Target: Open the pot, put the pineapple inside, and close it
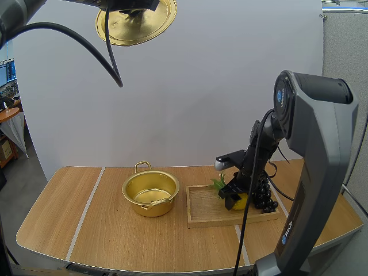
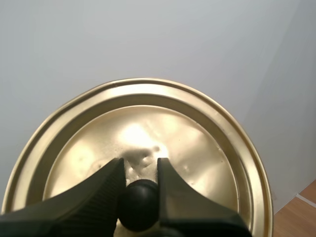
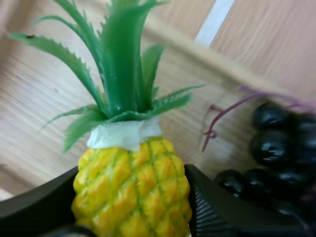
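Pineapple (image 3: 131, 190), pinched in the right jaws at the wooden tray (image 1: 202, 214), lies just beside grapes (image 3: 276, 143) that could snag; left jaws clamp the knob (image 2: 138, 205) of the lid (image 2: 197, 143) held high, where it might slip.

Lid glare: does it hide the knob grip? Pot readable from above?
Left wrist view: bright patch at the lid centre, but the knob in the left pincer shows plainly. High view: the pot gleams mildly, nothing washed out.

Wooden table (image 1: 103, 230): pot (image 1: 150, 208), tray (image 1: 206, 211)
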